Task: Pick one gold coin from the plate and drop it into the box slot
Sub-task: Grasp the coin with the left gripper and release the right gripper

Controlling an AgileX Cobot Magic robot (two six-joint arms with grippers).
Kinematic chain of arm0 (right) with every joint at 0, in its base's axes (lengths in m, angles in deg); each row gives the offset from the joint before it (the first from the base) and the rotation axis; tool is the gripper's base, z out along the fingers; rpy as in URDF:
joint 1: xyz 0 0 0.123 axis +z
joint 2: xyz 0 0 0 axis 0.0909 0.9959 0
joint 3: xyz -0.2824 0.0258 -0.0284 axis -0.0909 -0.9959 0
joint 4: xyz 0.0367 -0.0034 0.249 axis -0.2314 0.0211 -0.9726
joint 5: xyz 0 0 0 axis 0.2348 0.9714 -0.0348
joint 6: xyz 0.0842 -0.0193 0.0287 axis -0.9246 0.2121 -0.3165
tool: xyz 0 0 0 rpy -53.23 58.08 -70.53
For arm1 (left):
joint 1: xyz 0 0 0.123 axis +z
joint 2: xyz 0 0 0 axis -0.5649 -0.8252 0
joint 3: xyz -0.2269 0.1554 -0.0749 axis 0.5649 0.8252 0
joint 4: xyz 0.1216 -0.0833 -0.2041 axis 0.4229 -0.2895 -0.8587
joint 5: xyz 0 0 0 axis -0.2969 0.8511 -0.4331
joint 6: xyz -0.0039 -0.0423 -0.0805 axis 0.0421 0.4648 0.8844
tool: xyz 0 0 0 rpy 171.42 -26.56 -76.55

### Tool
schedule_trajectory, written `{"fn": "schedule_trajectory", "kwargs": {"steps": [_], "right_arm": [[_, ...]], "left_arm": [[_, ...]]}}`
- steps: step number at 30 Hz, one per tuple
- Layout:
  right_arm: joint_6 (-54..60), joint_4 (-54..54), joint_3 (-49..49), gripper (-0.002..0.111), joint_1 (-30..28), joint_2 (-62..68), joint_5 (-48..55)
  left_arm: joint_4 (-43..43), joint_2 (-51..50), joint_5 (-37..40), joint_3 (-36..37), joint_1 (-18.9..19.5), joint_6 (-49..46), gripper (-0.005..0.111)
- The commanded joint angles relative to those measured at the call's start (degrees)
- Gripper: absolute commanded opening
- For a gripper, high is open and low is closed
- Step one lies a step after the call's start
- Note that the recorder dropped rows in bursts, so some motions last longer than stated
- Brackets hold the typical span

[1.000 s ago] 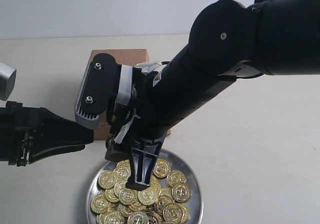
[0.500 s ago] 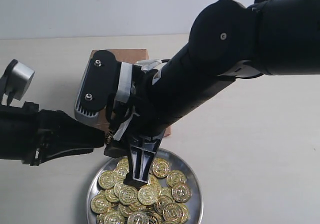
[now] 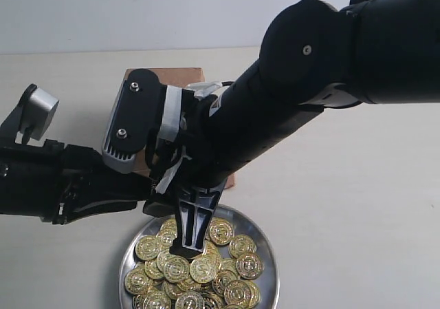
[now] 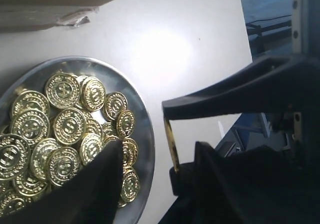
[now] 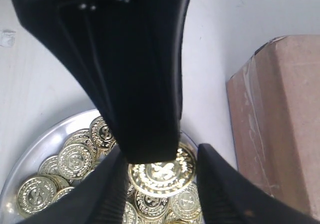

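Box [image 3: 165,78] mostly behind the right arm [image 3: 275,109], slot hidden, plate [image 3: 270,254] cropped by bottom edge

Right arm [image 3: 275,109] slants across the middle, its wrist hanging over the box [image 3: 172,77]. Only the box's back strip shows, so there's no clear way down onto its top. Right hand [image 3: 185,246], one coin pinched edgewise, hangs above the coins [image 3: 237,264], blocking the plate [image 3: 269,254] on the box side. Left hand [image 3: 141,192], open and empty, sits tight beside that wrist. Open worktop [image 3: 357,206] right of the plate.
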Motion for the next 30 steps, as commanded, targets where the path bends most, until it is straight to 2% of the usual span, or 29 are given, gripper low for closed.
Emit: {"fn": "schedule_trajectory", "kwargs": {"steps": [1,6,11,19,21,26,30], "right_arm": [[0.2,-0.3,0.4,0.027,0.1,0.2,-0.6],[0.2,-0.3,0.4,0.027,0.1,0.2,-0.6],[0.2,-0.3,0.4,0.027,0.1,0.2,-0.4],[0.2,-0.1,0.4,0.027,0.1,0.2,-0.6],[0.2,-0.1,0.4,0.027,0.1,0.2,-0.6],[0.2,-0.1,0.4,0.027,0.1,0.2,-0.6],[0.2,-0.1,0.4,0.027,0.1,0.2,-0.6]], "left_arm": [[-1.7,-0.6,0.9,-0.4,-0.3,-0.7,0.045],[-2.2,-0.6,1.2,-0.9,-0.6,-0.7,0.045],[-0.7,-0.7,-2.2,-3.8,-5.4,0.2,0.045],[1.0,-0.7,-3.1,-3.8,-5.4,1.4,0.044],[0.5,-0.7,-3.1,-3.8,-5.4,1.4,0.040],[0.4,-0.7,-3.1,-3.8,-5.4,1.3,0.019],[0.1,-0.7,-3.1,-3.8,-5.4,1.3,0.008]]}}
